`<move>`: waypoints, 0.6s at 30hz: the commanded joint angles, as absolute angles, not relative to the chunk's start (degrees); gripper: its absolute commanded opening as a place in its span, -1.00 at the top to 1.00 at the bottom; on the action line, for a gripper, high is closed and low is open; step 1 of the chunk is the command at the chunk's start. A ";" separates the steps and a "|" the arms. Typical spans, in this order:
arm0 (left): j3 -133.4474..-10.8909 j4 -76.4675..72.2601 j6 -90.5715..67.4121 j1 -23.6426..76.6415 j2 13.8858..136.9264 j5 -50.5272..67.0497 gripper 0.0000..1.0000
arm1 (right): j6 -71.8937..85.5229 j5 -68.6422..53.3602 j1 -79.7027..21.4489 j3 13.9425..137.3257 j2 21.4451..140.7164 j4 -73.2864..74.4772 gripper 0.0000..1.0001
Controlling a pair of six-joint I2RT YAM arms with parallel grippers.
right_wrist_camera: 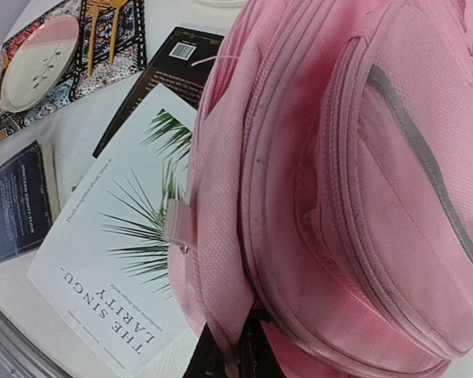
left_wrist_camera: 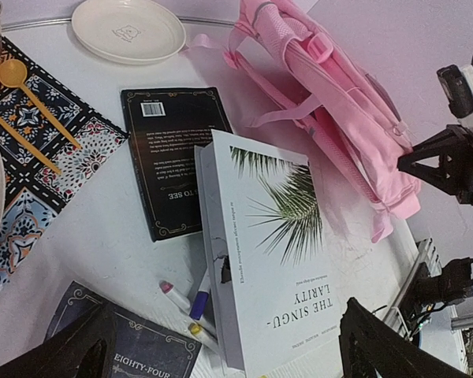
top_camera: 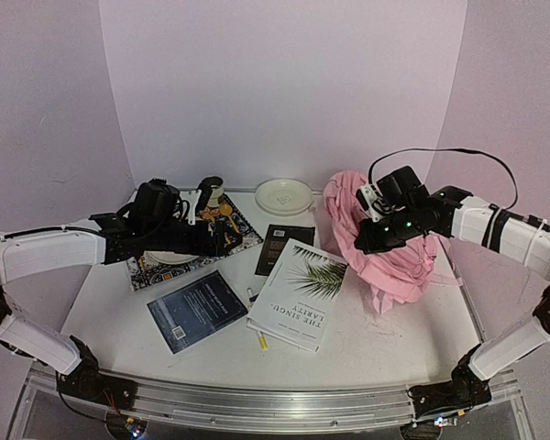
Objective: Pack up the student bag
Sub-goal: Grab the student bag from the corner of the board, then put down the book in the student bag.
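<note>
The student bag [top_camera: 396, 270] is bunched up right at the right hand [right_wrist_camera: 235, 356]. That hand is clenched on a bit of the pink fabric, a fold or a strap, I honestly can't tell which, and the rest of the bag slumps away from its fingers onto the counter [top_camera: 394, 344]. The left hand [left_wrist_camera: 225, 331] is spread wide with nothing in it, hovering over the stuff that needs packing. The white palm-leaf book [left_wrist_camera: 260, 260] is straight under it, the black book [left_wrist_camera: 173, 157] is just beyond that, a few markers [left_wrist_camera: 191, 309] lie between its fingers, and the corner of a dark blue book [left_wrist_camera: 130, 358] is beside one finger. My read is the step here is getting the bag held so something can actually go in, and nothing looks packed yet. I can't see an open zip from the right hand's side, so sort that out first. To do it well, I'd pinch near the opening rather than a loose strap, lift gently so the fabric doesn't slip out, and turn the mouth toward the left hand. Then take the white book by a free edge, since it overlaps the black one.
</note>
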State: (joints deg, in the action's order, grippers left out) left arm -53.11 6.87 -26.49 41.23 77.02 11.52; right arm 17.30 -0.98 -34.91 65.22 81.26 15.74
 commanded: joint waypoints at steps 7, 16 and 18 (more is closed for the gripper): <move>-56.69 2.91 -27.76 43.20 79.70 12.37 -0.97 | 21.24 -7.83 -36.47 65.72 86.41 3.92 0.66; -56.19 2.88 -27.77 43.75 79.66 9.89 -0.95 | 17.03 -4.08 -32.01 61.25 81.56 5.20 -0.04; -55.87 2.90 -27.72 43.77 79.38 9.49 -0.95 | 16.80 -3.80 -28.14 59.21 79.54 5.35 -0.12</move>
